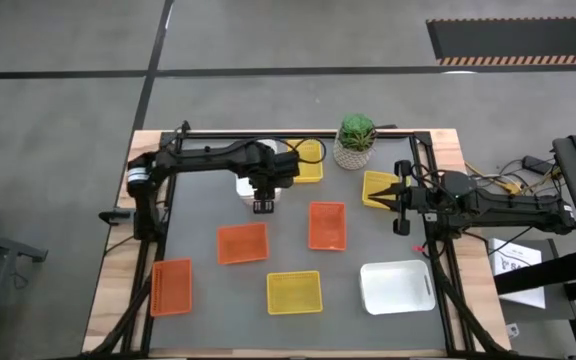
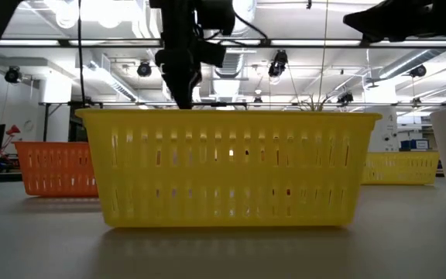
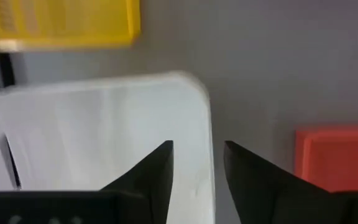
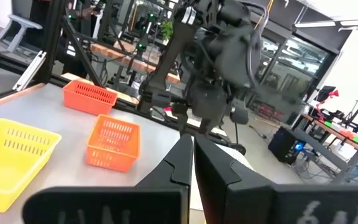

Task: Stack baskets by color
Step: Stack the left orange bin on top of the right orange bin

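Observation:
My left gripper (image 1: 264, 204) (image 3: 197, 146) points down, open, over a white basket (image 1: 245, 185) (image 3: 104, 137) in the far middle of the table. One finger (image 3: 157, 171) stands over the inside of the basket and the other (image 3: 244, 177) outside its side wall (image 3: 209, 143), with no touch showing. Two yellow baskets (image 1: 307, 160) (image 1: 378, 187), three orange baskets (image 1: 242, 243) (image 1: 327, 225) (image 1: 171, 287), a near yellow basket (image 1: 294, 292) and another white basket (image 1: 398, 286) rest apart on the mat. My right gripper (image 1: 396, 200) (image 4: 191, 155) is shut and held level at the right.
A green plant in a white pot (image 1: 356, 142) stands at the far edge between the two far yellow baskets. A dark frame rail (image 1: 298, 131) runs along the table's far side. Bare mat (image 1: 218, 320) lies along the near edge.

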